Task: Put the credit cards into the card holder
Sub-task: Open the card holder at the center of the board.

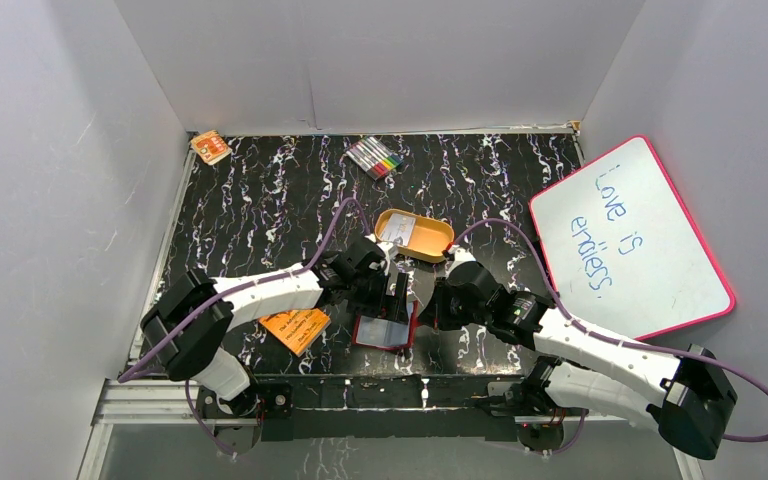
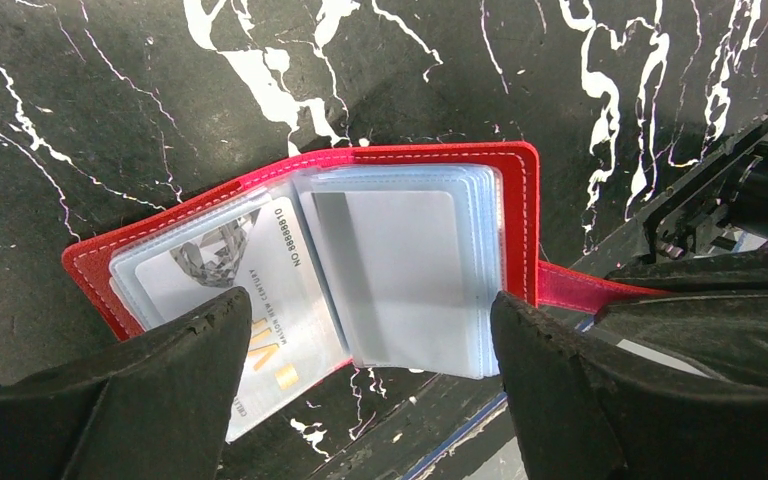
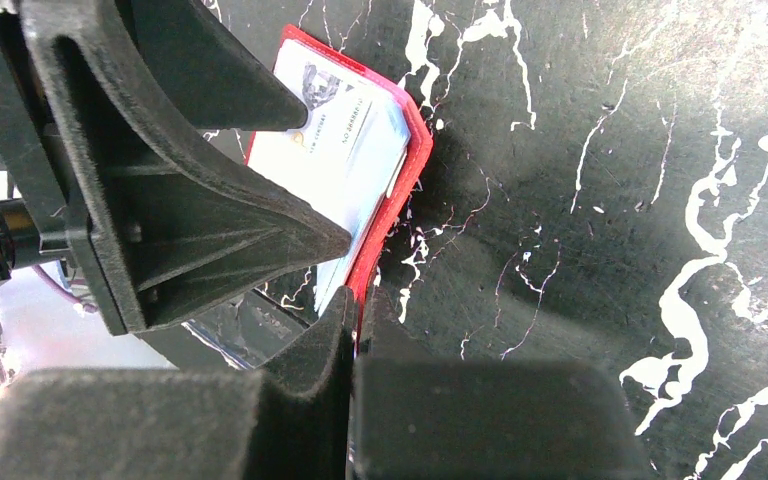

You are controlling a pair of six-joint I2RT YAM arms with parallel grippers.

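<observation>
Card holder: the red card holder (image 2: 415,165) is found held open above the marbled black table (image 2: 110,100) by the right gripper, at the centre of the left wrist view, with its clear pockets exposed.
Left gripper: the left gripper (image 2: 370,305) is positioned over the pockets, fingers spread wide, nothing gripped.
Right gripper: the right gripper (image 3: 355,320) is seen with fingers pressed together on the holder's red edge, lower centre of its own view.
Credit card: one credit card (image 2: 260,280) is lodged in the left-hand pocket, its lower corner protruding past the red border.
Done: one card is judged partly seated.
Left: that card is to be pushed home. A pale item (image 1: 396,229) in the orange tin (image 1: 432,240), upper centre of the top view, is possibly another card, though this cannot be confirmed.
</observation>
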